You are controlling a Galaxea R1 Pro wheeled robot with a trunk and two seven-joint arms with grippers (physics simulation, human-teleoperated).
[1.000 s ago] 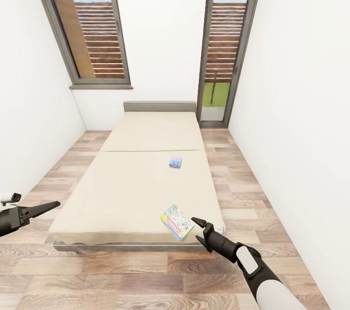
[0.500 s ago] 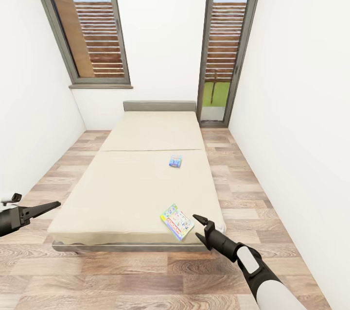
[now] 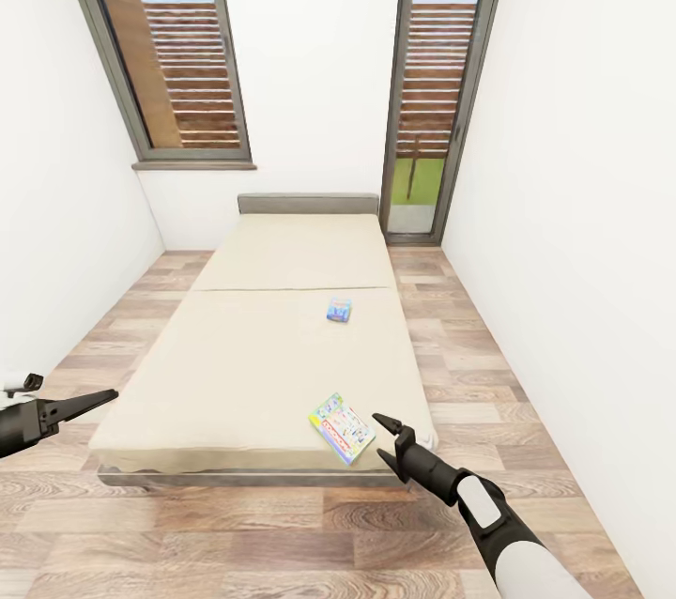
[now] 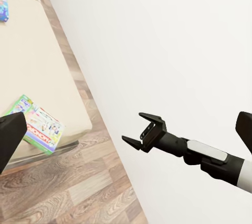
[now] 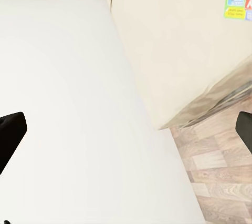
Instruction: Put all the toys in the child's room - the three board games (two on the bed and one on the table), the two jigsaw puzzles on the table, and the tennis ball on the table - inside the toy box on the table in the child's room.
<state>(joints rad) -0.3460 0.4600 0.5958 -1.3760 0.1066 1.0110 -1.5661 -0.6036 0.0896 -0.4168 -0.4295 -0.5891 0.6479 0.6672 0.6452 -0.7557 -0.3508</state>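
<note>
You get a bright, evenly lit render: daylight through the windows [image 3: 188, 45], faint shadow under the bed [image 3: 272, 364], straight lines splayed toward the edges.

White walls [image 3: 582, 158] enclose a wood-plank floor [image 3: 282, 533]. Two tall grey-framed windows [image 3: 178, 64] stand at 11 and 1 o'clock, showing daylight, sky and slatted fencing.
</note>
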